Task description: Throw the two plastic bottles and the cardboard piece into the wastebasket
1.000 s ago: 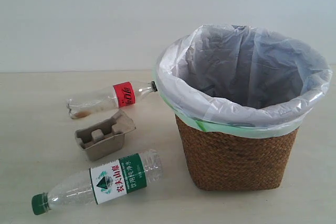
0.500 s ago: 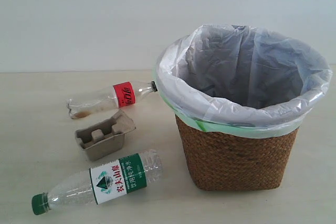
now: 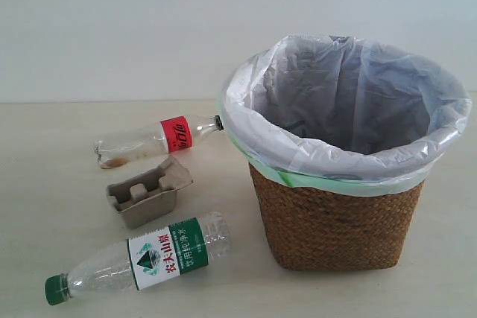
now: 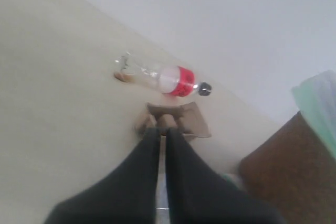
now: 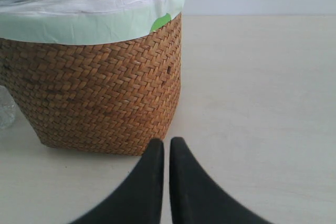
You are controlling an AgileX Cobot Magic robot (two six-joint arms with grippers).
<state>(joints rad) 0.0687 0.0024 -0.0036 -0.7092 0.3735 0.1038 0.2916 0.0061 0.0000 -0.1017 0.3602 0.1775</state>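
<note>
Lining woven wicker wastebasket (image 3: 335, 229), crinkled translucent bag (image 3: 339, 91)

Possibly a lab, pale table (image 3: 45, 161), white wall (image 3: 112, 27)

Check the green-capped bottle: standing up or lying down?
Lying down. The green-capped bottle rests on its side on the table, outside the wastebasket.

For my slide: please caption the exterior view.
Green-cap bottle, red-label bottle and cardboard piece lie beside the wastebasket.
</note>
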